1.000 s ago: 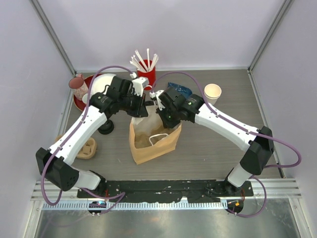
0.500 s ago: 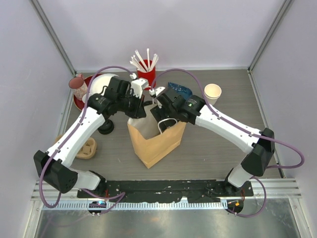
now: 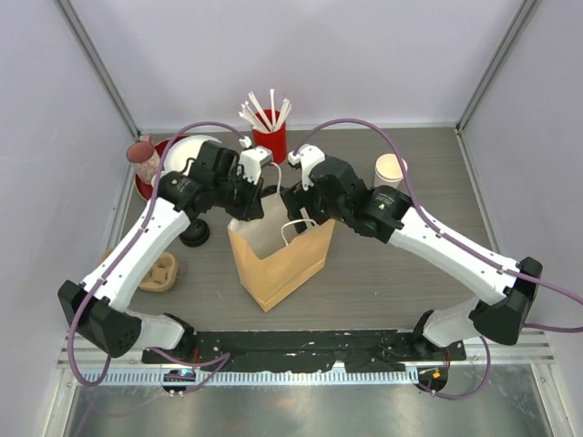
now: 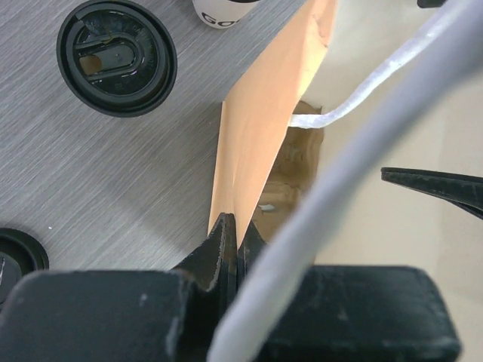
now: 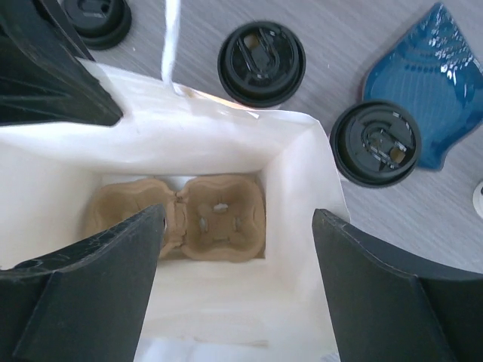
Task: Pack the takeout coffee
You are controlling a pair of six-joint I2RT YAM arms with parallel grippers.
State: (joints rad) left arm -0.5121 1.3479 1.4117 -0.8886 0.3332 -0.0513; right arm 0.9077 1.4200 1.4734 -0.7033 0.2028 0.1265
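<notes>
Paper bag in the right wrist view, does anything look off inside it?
Nothing stands out. The cup carrier lies flat on the bottom of the bag, its visible sockets empty, no spill. A lidded cup and a second lidded cup stand upright outside.

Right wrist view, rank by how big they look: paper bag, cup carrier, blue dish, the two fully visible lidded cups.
1. paper bag.
2. cup carrier and blue dish: close, and the dish is cropped, so unranked.
3. upper lidded cup and lower lidded cup: alike, smallest.
</notes>
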